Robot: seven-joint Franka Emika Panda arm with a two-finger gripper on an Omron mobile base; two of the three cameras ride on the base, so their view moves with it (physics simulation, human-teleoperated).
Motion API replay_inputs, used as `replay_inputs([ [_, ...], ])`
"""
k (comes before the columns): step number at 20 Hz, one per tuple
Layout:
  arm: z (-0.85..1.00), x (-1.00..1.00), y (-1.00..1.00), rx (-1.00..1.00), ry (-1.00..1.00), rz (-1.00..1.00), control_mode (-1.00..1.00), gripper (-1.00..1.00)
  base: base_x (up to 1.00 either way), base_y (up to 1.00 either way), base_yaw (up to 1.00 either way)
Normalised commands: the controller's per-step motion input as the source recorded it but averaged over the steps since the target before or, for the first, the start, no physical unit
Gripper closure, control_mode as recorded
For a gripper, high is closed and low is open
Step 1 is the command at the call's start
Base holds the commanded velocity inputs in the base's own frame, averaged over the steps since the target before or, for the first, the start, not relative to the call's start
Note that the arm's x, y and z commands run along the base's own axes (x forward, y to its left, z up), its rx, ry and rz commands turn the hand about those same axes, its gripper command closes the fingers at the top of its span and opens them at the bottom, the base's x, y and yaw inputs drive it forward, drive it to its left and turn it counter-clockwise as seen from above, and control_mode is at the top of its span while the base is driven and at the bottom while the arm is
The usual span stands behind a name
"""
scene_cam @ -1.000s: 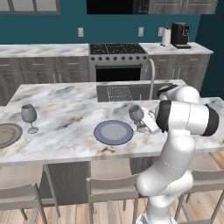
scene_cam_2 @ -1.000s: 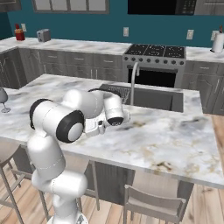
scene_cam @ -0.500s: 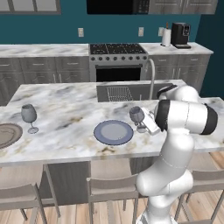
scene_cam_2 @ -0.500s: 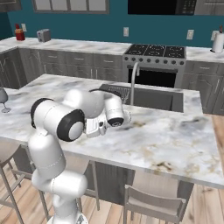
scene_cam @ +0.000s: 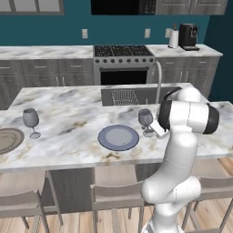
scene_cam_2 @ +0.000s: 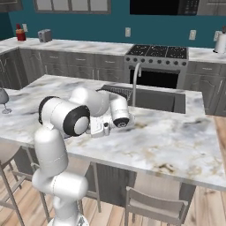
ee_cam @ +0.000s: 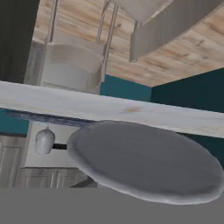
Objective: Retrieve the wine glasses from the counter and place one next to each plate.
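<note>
Tool [scene_cam: 152,129] closed on wine glass [scene_cam: 145,118] stem, just right of blue plate [scene_cam: 119,137], island edge near

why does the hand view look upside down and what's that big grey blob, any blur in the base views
Hand view: rolled over, wooden floor and stools on top; the blob is the grey stemmed wine glass's round foot, close and soft-edged. Left base view: sharp, even light, faint shadows around the blue-grey round plate.

Two wine glasses stand on the tabletop: one glass [scene_cam: 145,119] held between the jaws, the other glass [scene_cam: 31,121] well away. Two plates lie there too: a blue-grey plate [scene_cam: 118,137] near the jaws, a brownish plate [scene_cam: 7,140] farthest off.
</note>
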Motion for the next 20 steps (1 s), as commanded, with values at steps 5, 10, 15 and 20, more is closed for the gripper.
replay_inputs([
  [5,-0.61,0.07,-0.37,0.00,0.00,0.00,-1.00,1.00,0.00,0.00,0.00],
  [10,-0.60,0.20,-0.22,0.00,0.00,0.00,-1.00,-1.00,0.00,0.00,0.00],
  [15,-0.40,0.12,-0.25,0.00,0.00,0.00,-1.00,-1.00,0.00,0.00,0.00],
  [20,-0.23,0.00,-0.27,0.00,0.00,0.00,-1.00,-1.00,0.00,0.00,0.00],
])
